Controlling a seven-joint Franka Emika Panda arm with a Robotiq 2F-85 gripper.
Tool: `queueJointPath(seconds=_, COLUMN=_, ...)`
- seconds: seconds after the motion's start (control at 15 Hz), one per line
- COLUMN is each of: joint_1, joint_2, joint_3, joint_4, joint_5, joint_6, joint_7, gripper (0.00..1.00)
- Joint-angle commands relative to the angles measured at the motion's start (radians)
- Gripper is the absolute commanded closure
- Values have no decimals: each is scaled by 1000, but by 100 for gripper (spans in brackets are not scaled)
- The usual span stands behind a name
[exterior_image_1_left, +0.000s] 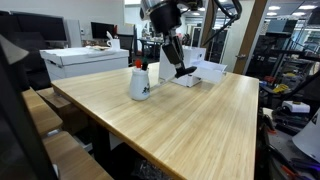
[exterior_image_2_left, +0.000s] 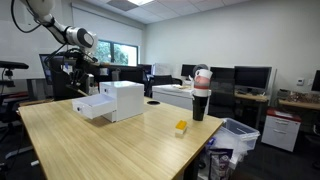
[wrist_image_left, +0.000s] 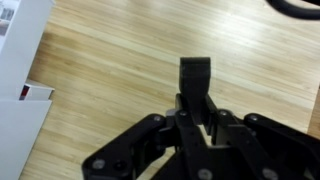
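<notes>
Left: white rounded jug with a dark mark (exterior_image_1_left: 140, 82), upright on the light wooden table (exterior_image_1_left: 200, 125). Just right of it I had the black two-finger claw (exterior_image_1_left: 181, 66) low over the far part of the table. Its jaws were nearly closed, pinching a short dark stubby piece (wrist_image_left: 195, 72); I couldn't tell what it was. Right of that, just beside it: white drawer unit with one drawer pulled out. The piece looked small, light, rigid and probably smooth, so I judged it could twist in the grip. The claw seemed to hold it by one end; nearer the middle would be safer. It wasn't touching the tabletop.
</notes>
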Motion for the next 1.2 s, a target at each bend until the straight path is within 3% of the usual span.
queueJointPath(seconds=0.0, joint_1=17, joint_2=26, joint_3=-11, joint_4=55, joint_5=-17, joint_6=-49, joint_7=-33, gripper=92)
queueJointPath(seconds=1.0, joint_1=30, joint_2=74, joint_3=-15, joint_4=135, joint_5=-16, joint_6=-110, joint_7=-30, gripper=92)
queueJointPath(seconds=1.13, joint_1=30, joint_2=77, joint_3=-18, joint_4=142, joint_5=-16, joint_6=-118, joint_7=-34, gripper=88)
